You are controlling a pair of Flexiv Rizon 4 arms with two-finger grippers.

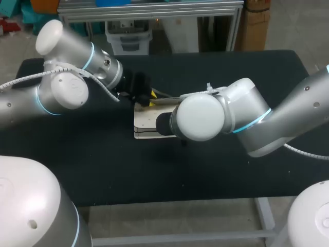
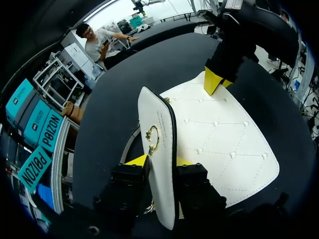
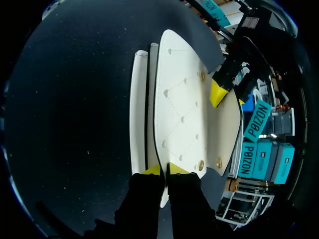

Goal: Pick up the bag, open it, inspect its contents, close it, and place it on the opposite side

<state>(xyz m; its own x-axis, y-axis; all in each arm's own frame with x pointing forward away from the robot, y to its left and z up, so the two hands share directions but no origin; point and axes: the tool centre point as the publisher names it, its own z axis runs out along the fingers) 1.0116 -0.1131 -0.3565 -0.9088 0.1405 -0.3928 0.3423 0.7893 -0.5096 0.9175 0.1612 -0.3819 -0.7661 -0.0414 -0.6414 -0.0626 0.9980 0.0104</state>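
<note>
White quilted leather, or something like it, makes up the handbag (image 1: 145,122), which lies near the middle of the black table (image 1: 103,170), between the two arms and partly hidden in the head view by the right arm's wrist. The left gripper (image 2: 159,162) is clamped on the bag's flap (image 2: 160,124): in the left wrist view the flap stands on edge between the two yellow tips, one pressing on each face. A gold ring clasp (image 2: 152,140) sits on the flap's rim just ahead of those fingers. Beyond the flap the quilted face of the bag spreads out flat on the table.

The right gripper (image 3: 163,170) is at the opposite end of the bag. Its fingers stand close together with the edge of the quilted panel running between them; they seem to pinch it from both sides, though the contact itself is hard to make out. Gold studs (image 3: 201,163) dot the panel near these fingers, and the bag's layered body lies just beside the panel. Each wrist view shows the other arm's yellow fingertip touching the bag's far end.
</note>
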